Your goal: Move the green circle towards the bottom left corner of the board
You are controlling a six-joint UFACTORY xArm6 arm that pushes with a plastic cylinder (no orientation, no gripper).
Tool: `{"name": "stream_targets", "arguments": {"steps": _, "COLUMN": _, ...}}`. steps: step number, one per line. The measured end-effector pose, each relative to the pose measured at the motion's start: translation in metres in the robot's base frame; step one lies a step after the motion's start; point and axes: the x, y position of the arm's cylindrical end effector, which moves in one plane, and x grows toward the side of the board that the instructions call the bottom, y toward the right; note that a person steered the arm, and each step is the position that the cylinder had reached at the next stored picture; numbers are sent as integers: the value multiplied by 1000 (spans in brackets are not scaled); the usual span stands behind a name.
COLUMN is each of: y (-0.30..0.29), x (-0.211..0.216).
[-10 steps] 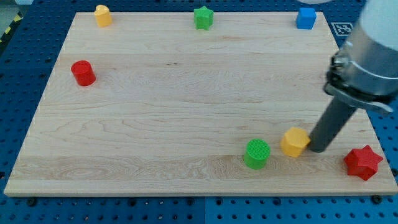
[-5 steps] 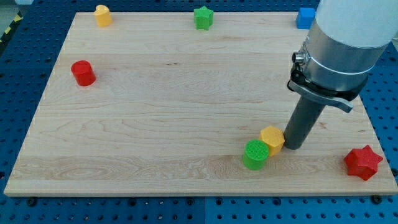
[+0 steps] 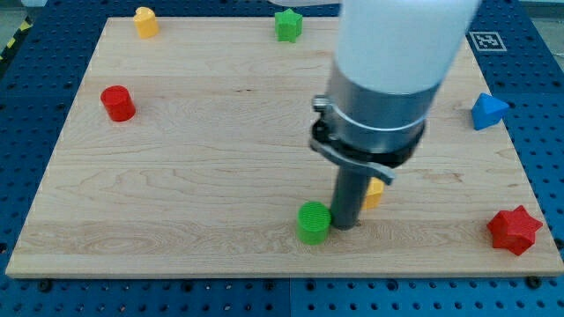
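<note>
The green circle (image 3: 313, 221) is a short green cylinder near the view's bottom edge, a little right of centre. My tip (image 3: 344, 226) stands right against its right side. A yellow block (image 3: 374, 192) sits just behind the rod on its right, mostly hidden by it. The arm's big grey and white body covers the upper middle of the board.
A red cylinder (image 3: 116, 103) is at the left. A yellow block (image 3: 145, 20) is at the top left and a green star (image 3: 287, 24) at the top centre. A blue block (image 3: 487, 111) lies just inside the board's right edge. A red star (image 3: 514, 230) is at the bottom right.
My tip has moved left along the bottom of the board, pushing the yellow block into the green circle and then the green circle leftward. A blue block now shows at the right.
</note>
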Motion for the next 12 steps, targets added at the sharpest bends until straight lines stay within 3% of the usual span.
{"name": "stream_targets", "arguments": {"steps": 1, "y": -30, "x": 0}}
{"name": "stream_targets", "arguments": {"steps": 3, "y": -30, "x": 25}}
{"name": "stream_targets", "arguments": {"steps": 6, "y": -44, "x": 9}}
{"name": "stream_targets", "arguments": {"steps": 9, "y": -108, "x": 13}}
{"name": "stream_targets", "arguments": {"steps": 12, "y": -112, "x": 34}}
